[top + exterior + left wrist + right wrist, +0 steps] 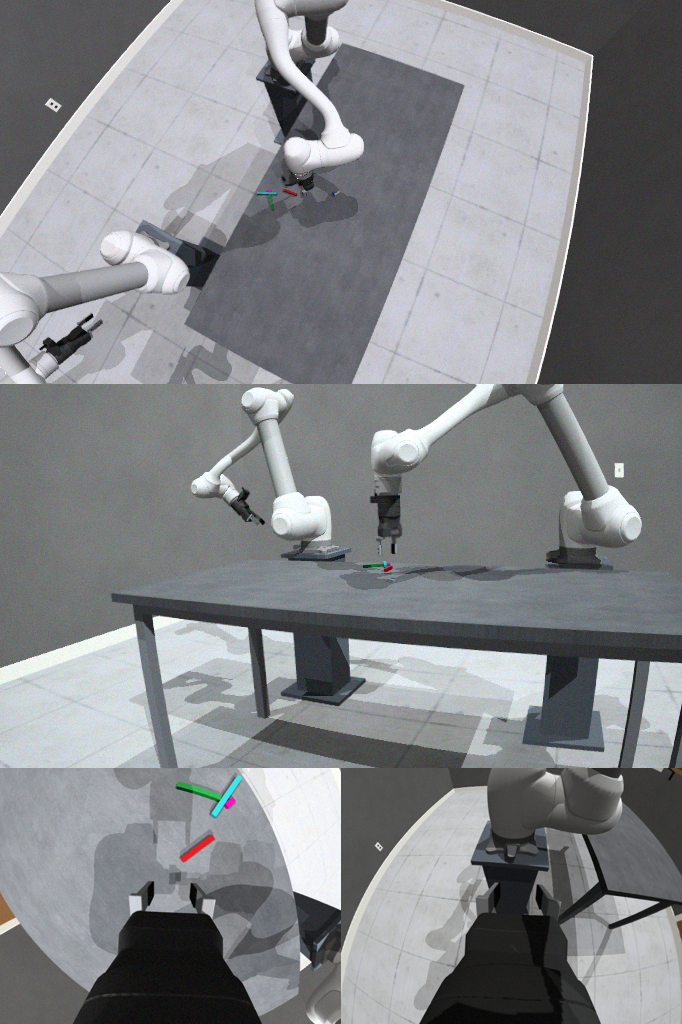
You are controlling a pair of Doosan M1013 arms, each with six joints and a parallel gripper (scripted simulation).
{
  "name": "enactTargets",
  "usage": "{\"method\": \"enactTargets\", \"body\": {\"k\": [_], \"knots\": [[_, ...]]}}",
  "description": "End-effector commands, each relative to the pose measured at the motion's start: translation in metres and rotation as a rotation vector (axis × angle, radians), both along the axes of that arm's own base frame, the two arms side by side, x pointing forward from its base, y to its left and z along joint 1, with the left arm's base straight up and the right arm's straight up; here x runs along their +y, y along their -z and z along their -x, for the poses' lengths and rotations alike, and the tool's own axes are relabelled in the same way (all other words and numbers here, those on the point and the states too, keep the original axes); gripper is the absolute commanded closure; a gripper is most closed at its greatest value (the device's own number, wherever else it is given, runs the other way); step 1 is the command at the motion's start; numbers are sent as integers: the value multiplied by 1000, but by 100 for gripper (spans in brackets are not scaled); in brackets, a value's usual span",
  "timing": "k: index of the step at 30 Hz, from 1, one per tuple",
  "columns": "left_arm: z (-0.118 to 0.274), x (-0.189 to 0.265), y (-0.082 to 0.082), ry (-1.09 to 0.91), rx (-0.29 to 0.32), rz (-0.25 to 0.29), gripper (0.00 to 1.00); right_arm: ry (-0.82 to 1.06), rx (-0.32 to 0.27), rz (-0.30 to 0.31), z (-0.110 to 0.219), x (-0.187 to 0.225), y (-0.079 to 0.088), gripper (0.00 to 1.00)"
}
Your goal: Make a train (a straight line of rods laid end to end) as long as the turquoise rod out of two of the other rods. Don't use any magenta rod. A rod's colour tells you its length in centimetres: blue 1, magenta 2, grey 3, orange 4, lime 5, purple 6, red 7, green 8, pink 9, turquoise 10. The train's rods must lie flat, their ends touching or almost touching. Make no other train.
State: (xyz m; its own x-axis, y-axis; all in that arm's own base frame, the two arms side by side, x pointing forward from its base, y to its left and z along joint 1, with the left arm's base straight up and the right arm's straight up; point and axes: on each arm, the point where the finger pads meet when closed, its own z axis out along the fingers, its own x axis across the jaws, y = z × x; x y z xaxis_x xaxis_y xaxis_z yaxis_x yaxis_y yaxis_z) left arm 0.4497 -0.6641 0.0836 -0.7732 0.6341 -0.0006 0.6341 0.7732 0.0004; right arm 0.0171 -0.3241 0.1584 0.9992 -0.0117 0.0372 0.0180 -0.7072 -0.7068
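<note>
A turquoise rod [262,193] [226,796] lies between the end of a green rod [271,202] [372,566] [200,792] and a magenta rod [269,191] [230,802]; whether it rests on them I cannot tell. A red rod [290,192] [388,569] [197,848] lies apart. A small blue piece [334,193] [392,578] lies farther off, with a light grey piece [338,192] beside it. My left gripper [306,190] [386,550] [172,889] is open, empty, pointing down above the table beside the red rod. My right gripper [95,320] [258,520] [518,891] is open and empty, away from the table.
The rods lie on the dark table [320,280] [250,589]; the turquoise, green and magenta rods are near its edge on the robot bases' side. The right arm's pedestal [511,886] stands below its gripper's view. Arm shadows fall across the rods' area.
</note>
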Motion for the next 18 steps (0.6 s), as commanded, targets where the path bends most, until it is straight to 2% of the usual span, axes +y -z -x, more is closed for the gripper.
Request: {"method": "enactTargets", "body": {"k": [1,11,13,16,17,18], "knots": [[-40,14,-2,-33,-1,1,0,0,0,1,0,0,0,0],[-127,58,-5,-109,-1,1,0,0,0,1,0,0,0,0],[-127,58,-5,-109,-1,1,0,0,0,1,0,0,0,0],[-147,71,-5,-128,-1,1,0,0,0,1,0,0,0,0],[-147,71,-5,-128,-1,1,46,0,0,1,0,0,0,0],[-147,71,-5,-128,-1,1,46,0,0,1,0,0,0,0]]}}
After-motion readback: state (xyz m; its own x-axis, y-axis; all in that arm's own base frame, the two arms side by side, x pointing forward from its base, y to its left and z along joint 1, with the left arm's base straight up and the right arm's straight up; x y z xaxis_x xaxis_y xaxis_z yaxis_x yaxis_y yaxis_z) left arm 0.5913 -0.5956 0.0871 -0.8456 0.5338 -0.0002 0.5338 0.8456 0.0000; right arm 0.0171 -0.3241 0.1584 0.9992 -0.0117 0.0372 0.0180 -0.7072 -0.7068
